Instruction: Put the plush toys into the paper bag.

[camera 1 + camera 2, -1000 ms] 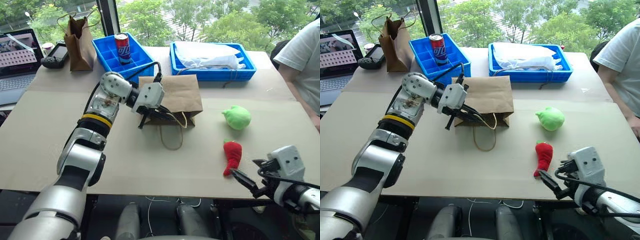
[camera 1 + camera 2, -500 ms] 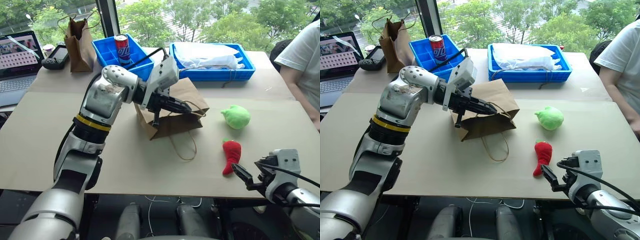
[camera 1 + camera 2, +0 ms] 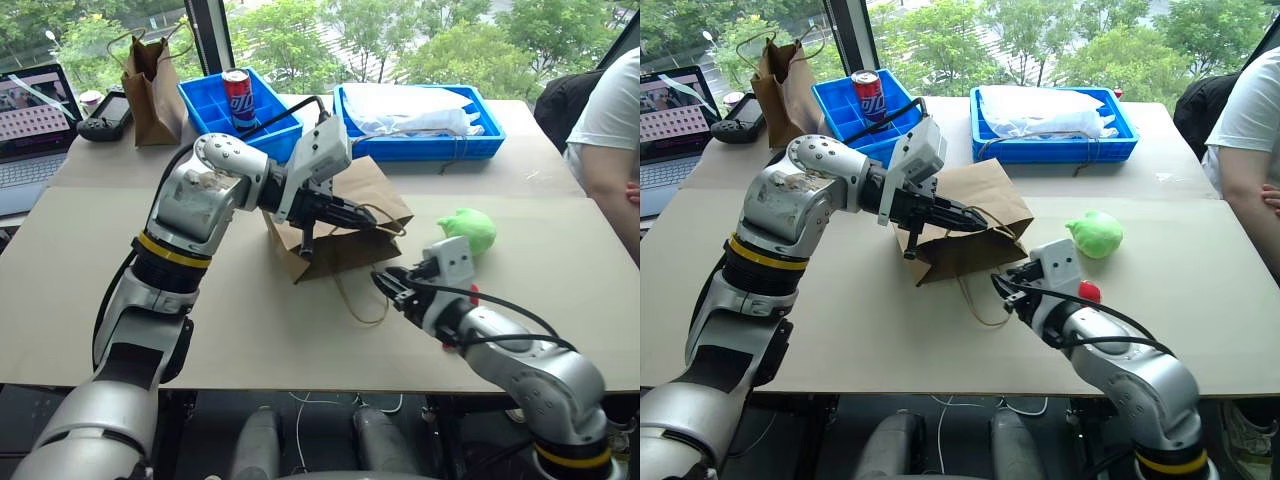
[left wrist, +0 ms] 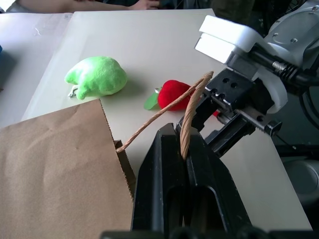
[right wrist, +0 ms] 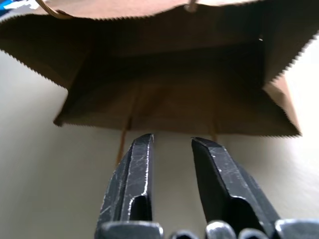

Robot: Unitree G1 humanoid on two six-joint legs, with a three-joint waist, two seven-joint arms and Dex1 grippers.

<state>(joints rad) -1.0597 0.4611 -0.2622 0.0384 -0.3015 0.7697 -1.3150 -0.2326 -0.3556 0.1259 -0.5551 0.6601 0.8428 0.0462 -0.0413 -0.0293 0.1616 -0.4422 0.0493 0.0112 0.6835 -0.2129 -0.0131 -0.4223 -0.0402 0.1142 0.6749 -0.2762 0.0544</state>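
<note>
The light-brown paper bag (image 3: 350, 215) lies on its side on the table, its mouth facing me. My left gripper (image 4: 182, 144) is shut on the bag's upper cord handle (image 4: 192, 99) and holds the mouth lifted. My right gripper (image 5: 172, 142) hovers just in front of the open mouth, its fingers a narrow gap apart with nothing between them. The light-green plush toy (image 3: 470, 228) rests on the table right of the bag. The red chili toy (image 4: 174, 93) lies near it, mostly hidden behind my right arm in the eye views.
The bag's second handle loop (image 3: 360, 300) lies loose on the table. Along the back stand a darker narrow bag (image 3: 150, 85), a blue bin (image 3: 205, 105) with a soda can (image 3: 238, 97), and a blue tray (image 3: 420, 145) holding white plastic. A laptop (image 3: 30, 110) sits at the left, a person (image 3: 610, 130) at the right.
My right arm swung left from the table's near right edge to the bag's mouth, and its fingers drew together. My left gripper lifted the handle, raising the bag's mouth.
</note>
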